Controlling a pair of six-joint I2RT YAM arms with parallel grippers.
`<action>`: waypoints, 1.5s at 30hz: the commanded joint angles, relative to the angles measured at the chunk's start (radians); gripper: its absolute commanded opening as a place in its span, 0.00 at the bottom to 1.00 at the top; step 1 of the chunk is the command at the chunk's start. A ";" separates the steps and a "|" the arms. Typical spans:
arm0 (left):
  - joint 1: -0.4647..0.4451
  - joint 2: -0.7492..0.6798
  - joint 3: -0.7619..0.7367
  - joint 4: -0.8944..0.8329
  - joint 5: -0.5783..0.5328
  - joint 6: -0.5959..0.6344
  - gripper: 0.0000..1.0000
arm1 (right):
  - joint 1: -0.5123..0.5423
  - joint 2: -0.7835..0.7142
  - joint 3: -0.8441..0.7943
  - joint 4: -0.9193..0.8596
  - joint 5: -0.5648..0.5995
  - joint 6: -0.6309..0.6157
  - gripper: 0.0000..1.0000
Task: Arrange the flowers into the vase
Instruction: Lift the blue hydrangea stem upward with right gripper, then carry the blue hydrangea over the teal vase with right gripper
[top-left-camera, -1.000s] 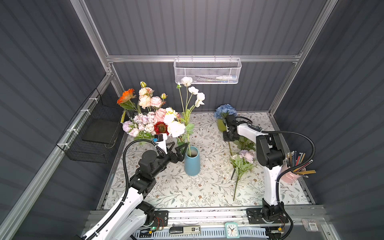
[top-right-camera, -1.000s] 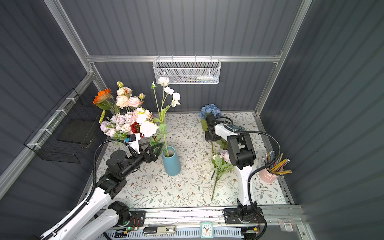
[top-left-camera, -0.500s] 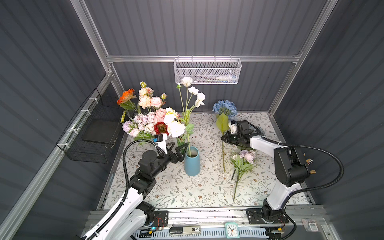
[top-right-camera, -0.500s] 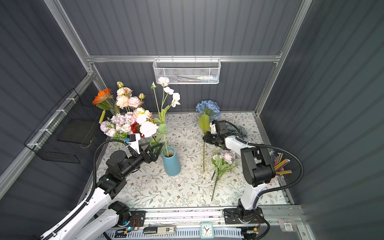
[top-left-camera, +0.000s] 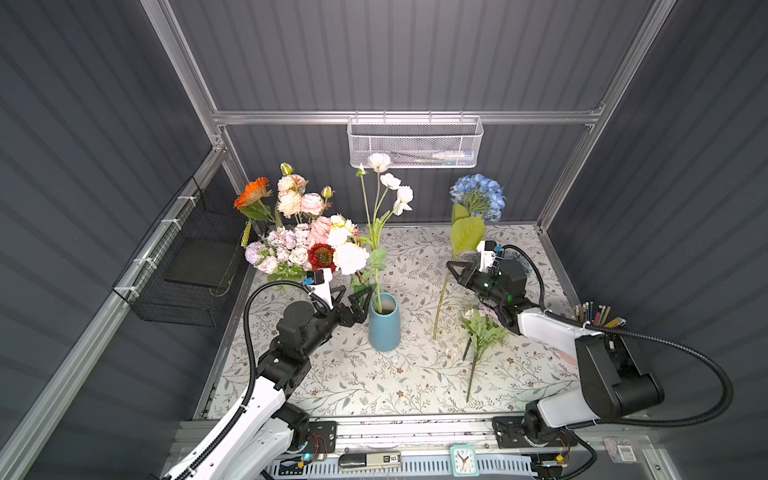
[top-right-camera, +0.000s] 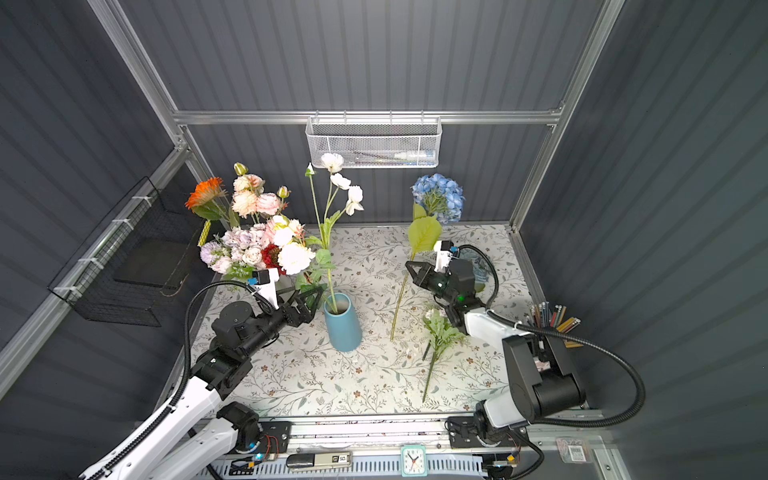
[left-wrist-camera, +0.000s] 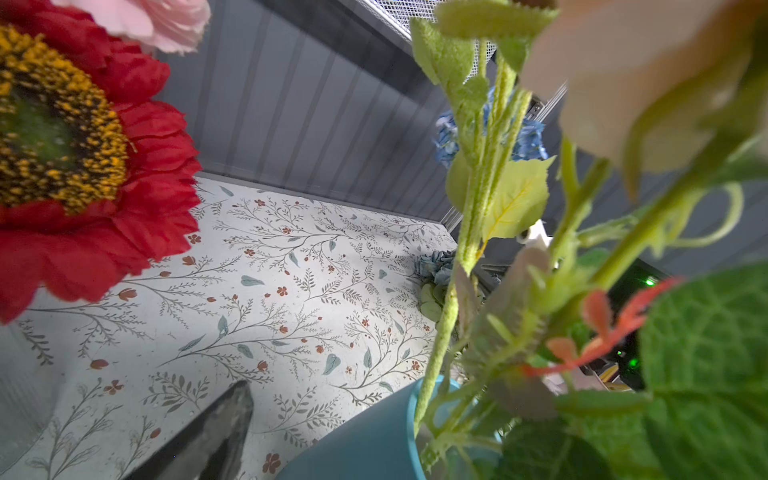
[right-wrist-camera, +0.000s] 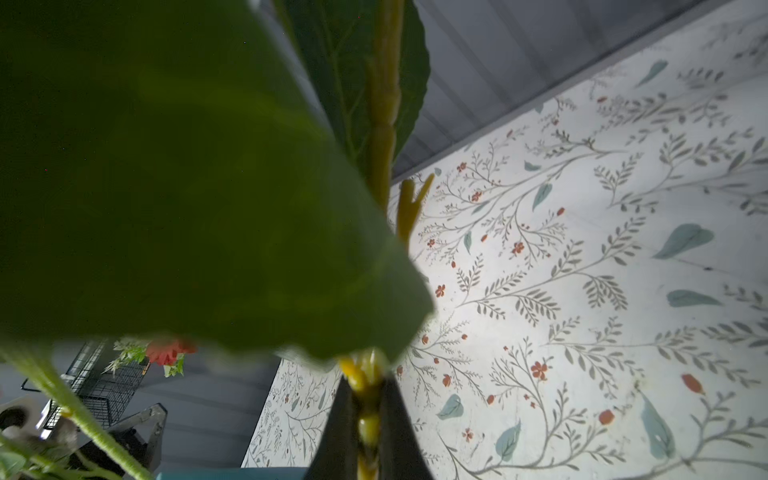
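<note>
Overhead light on mat (top-left-camera: 415, 374), dim surround; wrist close-ups blurred

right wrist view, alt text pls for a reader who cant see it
The right gripper is shut on a yellow-green flower stem, seen from close up. A large out-of-focus green leaf covers much of the picture, and behind it lies the floral-patterned table, with a blurred red flower far off.

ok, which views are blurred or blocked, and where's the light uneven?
Right wrist view: dark, blurred hydrangea leaf covers the upper left of the frame, floral mat sharp. Left wrist view: pale bloom and near stems blurred. Both top views: sharp, bright patch on the mat's front.
</note>
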 joint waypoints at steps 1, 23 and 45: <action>0.003 -0.006 0.011 -0.022 -0.031 0.006 1.00 | 0.005 -0.081 -0.045 0.146 0.087 -0.009 0.00; 0.003 0.017 0.049 -0.056 -0.074 0.028 1.00 | 0.397 -0.373 0.328 -0.236 0.248 -0.558 0.00; 0.003 -0.003 0.055 -0.091 -0.076 0.013 1.00 | 0.675 -0.077 0.432 0.106 0.249 -0.791 0.00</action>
